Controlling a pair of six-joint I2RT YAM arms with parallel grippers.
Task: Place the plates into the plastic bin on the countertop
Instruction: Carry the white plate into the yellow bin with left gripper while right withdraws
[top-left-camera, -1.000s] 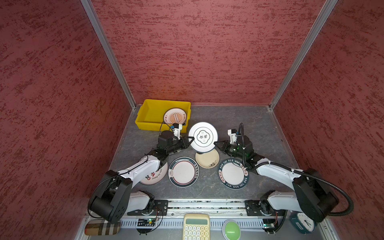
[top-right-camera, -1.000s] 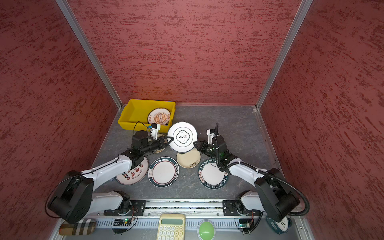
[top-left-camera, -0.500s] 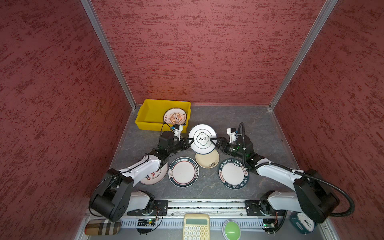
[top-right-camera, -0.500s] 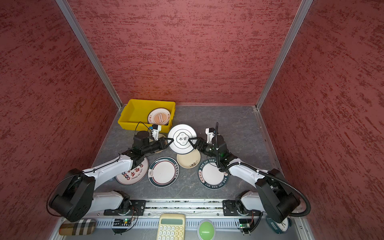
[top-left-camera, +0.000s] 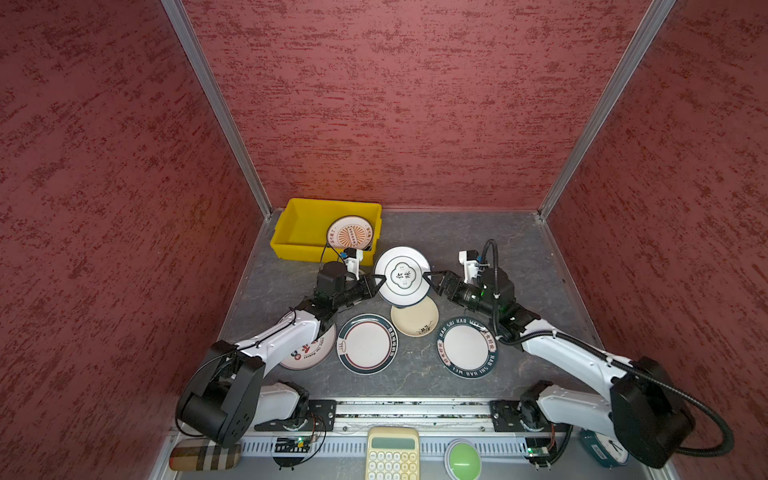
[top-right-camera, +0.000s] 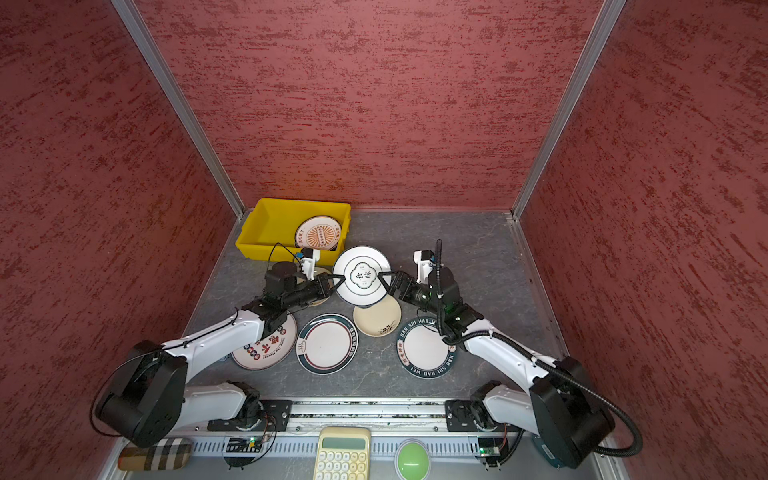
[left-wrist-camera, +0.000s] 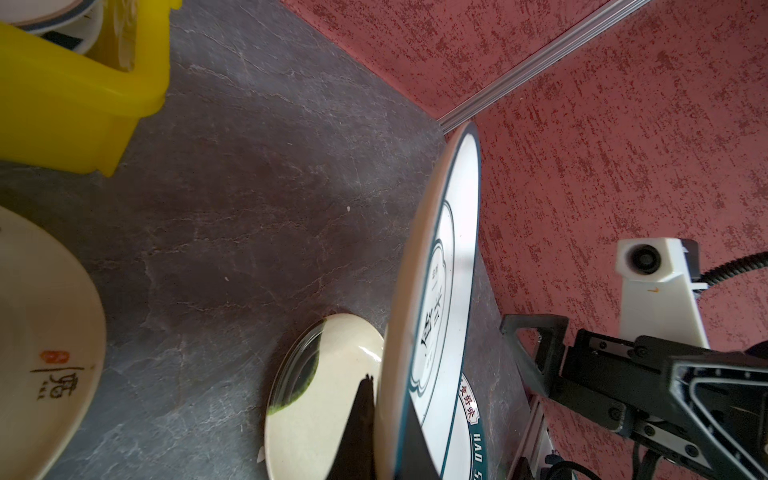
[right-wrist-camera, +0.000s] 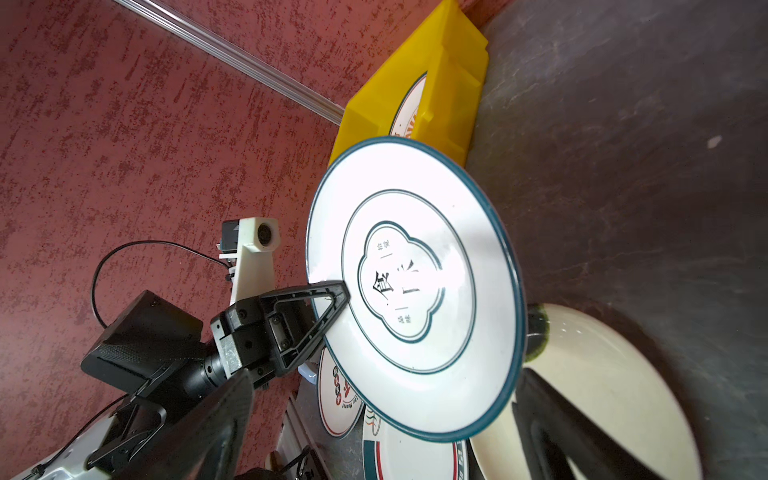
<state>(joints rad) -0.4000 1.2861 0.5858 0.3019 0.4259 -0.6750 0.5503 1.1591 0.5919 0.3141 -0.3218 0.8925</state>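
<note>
**Right jaws spreading, white plate (top-left-camera: 402, 276) staying with the left jaws**

Since a second ago the right jaws are no longer pressing on the rim; they are now standing wide apart. In front, a green-rimmed plate (top-left-camera: 368, 344) and a lettered plate (top-left-camera: 467, 347) are lying flat on the counter (top-left-camera: 415, 228), with a cream plate (top-left-camera: 415, 322) just behind them. Above the cream one the white plate is hanging in the air. The left jaws are pinching its left rim, while its right rim is sitting between the spread right jaws, seemingly untouched. Farther back and to the left, the yellow bin (top-left-camera: 328, 203) is already holding an orange-patterned plate (top-left-camera: 351, 235). The bin is lying on the side of the left arm (top-left-camera: 282, 336), which is nearer, so I judge that this arm is taking the plate there alone.
</note>
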